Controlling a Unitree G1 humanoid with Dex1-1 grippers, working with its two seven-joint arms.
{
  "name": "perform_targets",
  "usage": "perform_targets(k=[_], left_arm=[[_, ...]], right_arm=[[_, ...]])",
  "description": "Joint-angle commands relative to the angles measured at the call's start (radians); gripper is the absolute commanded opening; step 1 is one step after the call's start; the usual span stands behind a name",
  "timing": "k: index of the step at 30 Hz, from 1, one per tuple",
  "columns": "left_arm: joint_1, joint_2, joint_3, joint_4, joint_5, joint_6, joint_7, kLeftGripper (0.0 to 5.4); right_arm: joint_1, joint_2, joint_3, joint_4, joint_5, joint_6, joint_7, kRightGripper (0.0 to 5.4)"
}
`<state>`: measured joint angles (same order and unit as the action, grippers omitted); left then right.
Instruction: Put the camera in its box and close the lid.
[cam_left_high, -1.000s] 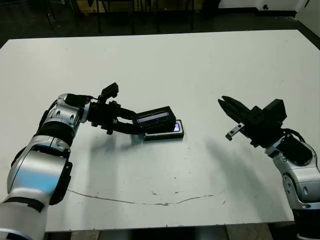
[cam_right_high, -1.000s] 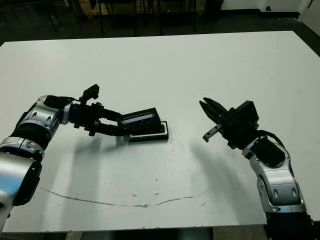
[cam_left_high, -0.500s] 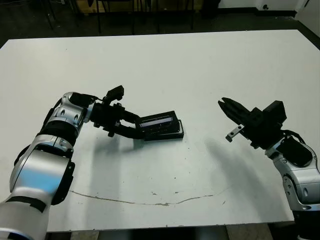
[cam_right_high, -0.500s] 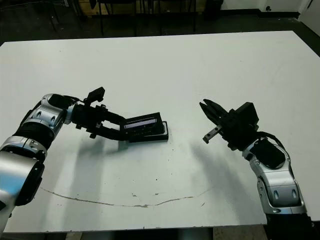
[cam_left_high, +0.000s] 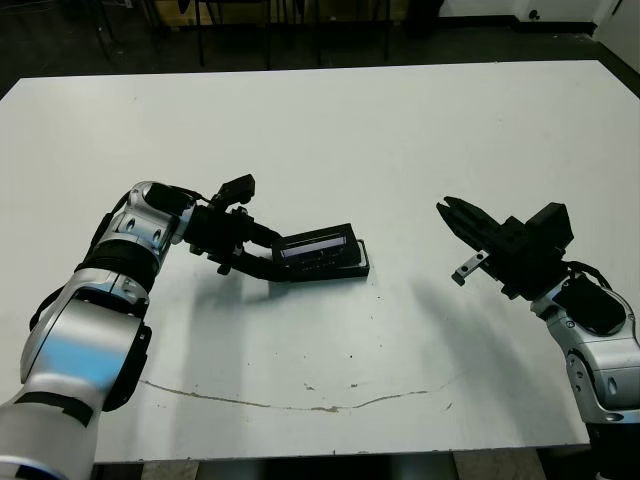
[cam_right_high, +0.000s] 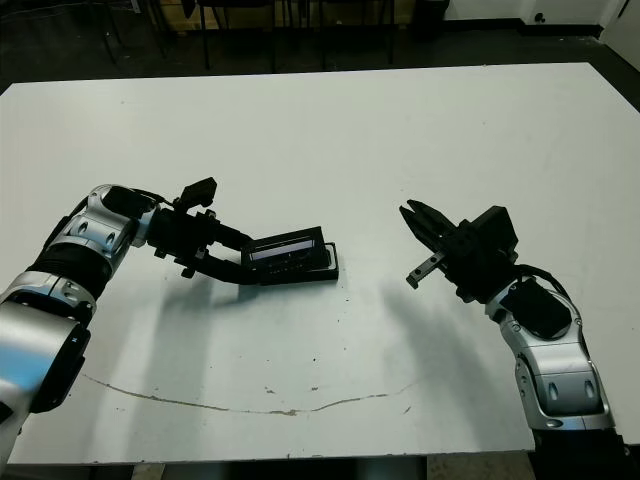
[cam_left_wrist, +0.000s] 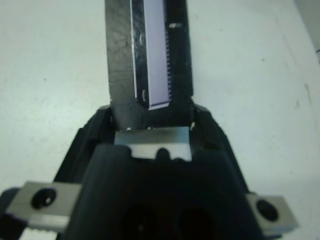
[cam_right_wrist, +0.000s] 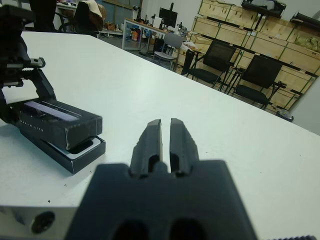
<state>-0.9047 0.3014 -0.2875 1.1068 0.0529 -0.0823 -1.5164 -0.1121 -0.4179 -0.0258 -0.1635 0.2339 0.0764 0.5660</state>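
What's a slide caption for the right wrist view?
Right gripper idle with fingers together, while the left gripper lowers the lid onto the box.

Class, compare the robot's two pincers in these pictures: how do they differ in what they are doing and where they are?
The left pincer grips the lid, tilted over the box; the right pincer holds nothing. The left reaches in to the box at the table's middle; the right hangs off to the side, well apart from the box. Both have black fingers but only the left points toward the box.

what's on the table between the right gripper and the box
Nothing: both eye views show only bare white table between the right gripper and the box.
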Motion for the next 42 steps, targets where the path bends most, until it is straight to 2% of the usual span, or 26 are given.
perform_targets(k=[1,8,16,22,33,42], left_arm=[[0.034,-0.033,-0.058,0.049,0.073,0.011,0.011,2.52],[0.022,-0.05,-0.107,0.084,0.117,-0.032,0.036,2.52],[-0.012,-0.051,-0.135,0.095,0.142,-0.031,0.069,2.51],[-0.039,-0.066,-0.141,0.096,0.149,-0.038,0.078,2.51],[-0.065,-0.16,-0.115,0.13,0.136,0.042,0.083,2.51],[-0.071,-0.188,-0.115,0.146,0.147,0.097,0.054,2.51]], right_arm=[[0.012,-0.008,-0.008,0.003,0.004,0.019,0.005,0.0],[0.013,-0.015,-0.011,-0.01,0.0,0.043,0.001,0.0],[0.006,-0.007,-0.01,0.013,-0.001,0.013,0.01,0.0],[0.004,-0.006,-0.007,0.01,-0.001,0.019,0.007,0.0],[0.006,-0.007,-0.007,0.007,0.0,0.02,0.009,0.0],[0.018,-0.01,-0.006,-0.008,-0.013,0.031,-0.003,0.0]])
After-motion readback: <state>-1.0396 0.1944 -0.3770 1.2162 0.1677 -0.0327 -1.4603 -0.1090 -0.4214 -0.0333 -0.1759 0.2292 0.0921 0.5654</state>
